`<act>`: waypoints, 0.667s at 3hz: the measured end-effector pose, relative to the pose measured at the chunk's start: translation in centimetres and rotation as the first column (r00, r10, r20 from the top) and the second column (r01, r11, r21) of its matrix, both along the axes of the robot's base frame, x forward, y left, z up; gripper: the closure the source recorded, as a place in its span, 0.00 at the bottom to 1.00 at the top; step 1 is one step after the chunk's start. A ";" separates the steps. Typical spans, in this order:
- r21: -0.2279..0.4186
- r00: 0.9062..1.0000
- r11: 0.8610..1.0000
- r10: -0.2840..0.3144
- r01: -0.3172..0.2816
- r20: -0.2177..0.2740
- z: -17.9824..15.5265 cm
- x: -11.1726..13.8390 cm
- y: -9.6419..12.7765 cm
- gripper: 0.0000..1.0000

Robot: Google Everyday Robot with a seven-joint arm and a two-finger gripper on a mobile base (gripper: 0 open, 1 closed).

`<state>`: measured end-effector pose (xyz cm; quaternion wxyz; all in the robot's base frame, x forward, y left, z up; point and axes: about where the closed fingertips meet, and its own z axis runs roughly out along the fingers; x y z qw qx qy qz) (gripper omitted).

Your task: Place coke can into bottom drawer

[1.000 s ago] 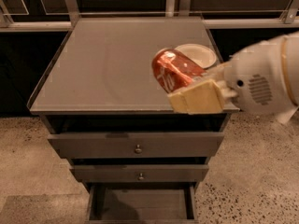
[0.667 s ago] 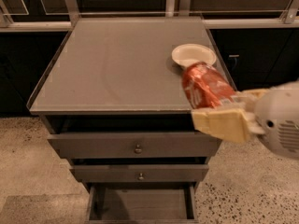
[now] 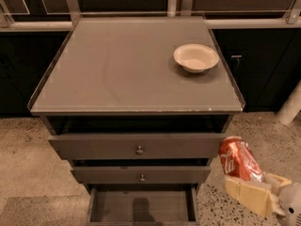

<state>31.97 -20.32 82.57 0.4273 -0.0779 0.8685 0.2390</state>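
The red coke can [image 3: 238, 160] with white lettering is held tilted in my gripper [image 3: 251, 185] at the lower right, beside the cabinet's right edge at the height of the middle drawer. A cream finger pad [image 3: 248, 195] lies under the can and another shows behind it. The bottom drawer [image 3: 141, 206] is pulled open at the frame's bottom, its dark flat floor showing a shadow. The can is to the right of that drawer and above it.
A cream bowl [image 3: 196, 57] sits on the grey cabinet top [image 3: 117, 69] at the right rear. Two wider drawers with round knobs [image 3: 139, 150] are above the bottom drawer. Speckled floor [image 3: 28, 149] surrounds the cabinet. A white post [image 3: 290, 105] stands at the right.
My gripper with the can has moved down and to the right, from over the cabinet top beside the bowl to beside the cabinet's lower right. The bowl is now uncovered.
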 end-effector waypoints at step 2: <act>0.051 0.999 0.999 0.004 -0.002 -0.040 -2.8 -0.5 -0.4 1.00</act>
